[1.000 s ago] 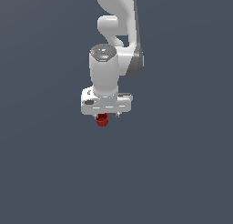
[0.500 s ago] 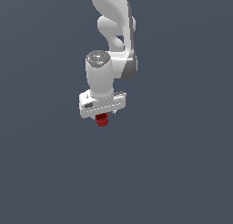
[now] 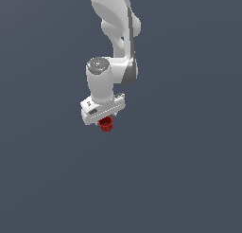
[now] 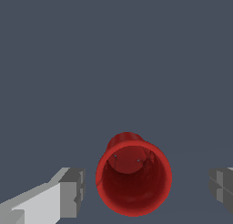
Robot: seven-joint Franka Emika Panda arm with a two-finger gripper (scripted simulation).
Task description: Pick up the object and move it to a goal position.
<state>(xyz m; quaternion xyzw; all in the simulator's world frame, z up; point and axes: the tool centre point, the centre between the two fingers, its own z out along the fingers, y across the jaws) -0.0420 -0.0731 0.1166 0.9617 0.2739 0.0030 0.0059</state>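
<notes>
gripper [image 4: 143,189] spread wide, grey fingertips [image 4: 73,191] on either side of the red cup [image 4: 134,180] with clear gaps, so nothing looks clamped. cup sits between the fingers, hollow mouth facing the wrist camera, inside empty. exterior view: cup [image 3: 106,125] pokes out just below the white hand, top part hidden by it; small fingertips discernible there.

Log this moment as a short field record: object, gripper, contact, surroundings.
object: dark-red cup, hollow opening facing the wrist camera
gripper: white gripper directly over the cup in the exterior view
fingers: one grey pad on each side of the cup, gaps visible on both sides
contact: none seen in the wrist view
grasp: not yet closed on the cup
surroundings: plain dark grey-blue surface; no goal marker visible
</notes>
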